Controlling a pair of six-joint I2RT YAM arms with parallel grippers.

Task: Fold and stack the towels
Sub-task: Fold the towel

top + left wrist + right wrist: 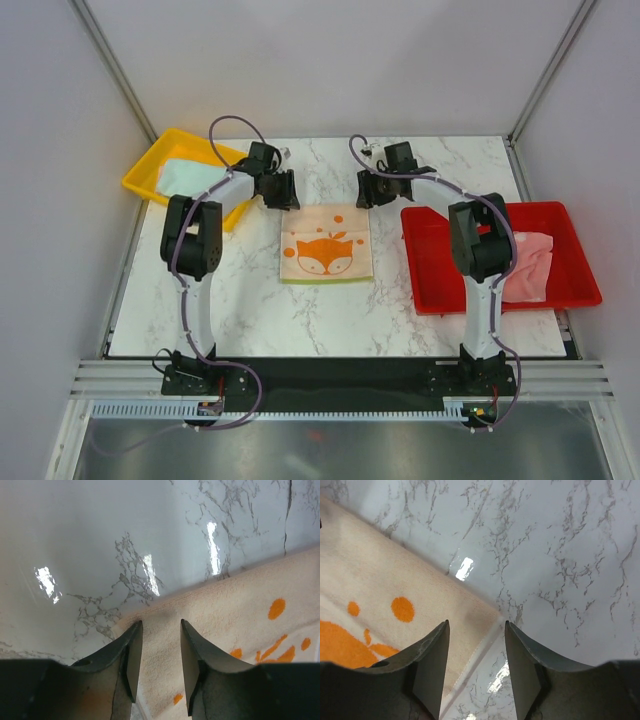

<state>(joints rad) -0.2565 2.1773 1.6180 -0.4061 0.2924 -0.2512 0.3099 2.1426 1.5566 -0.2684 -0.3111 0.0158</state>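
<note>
Cream towel (327,254) lies flat; left end effector (160,626) and right end effector (476,626) gape at its corners.

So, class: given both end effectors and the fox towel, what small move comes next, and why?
Probably lower both and pinch. The left end effector and right end effector hang open over the far corners of the flat cream towel, neither gripping it, so closing on those corners would start the fold.

A: Is your light good enough?
B: Bright and even, you'll see, likely from overhead; shadows are faint.
A: Any glare for you?
B: White glints on the marble table (75,530) in both wrist views, and the fingers (430,675) at the bottom look slightly soft.
</note>
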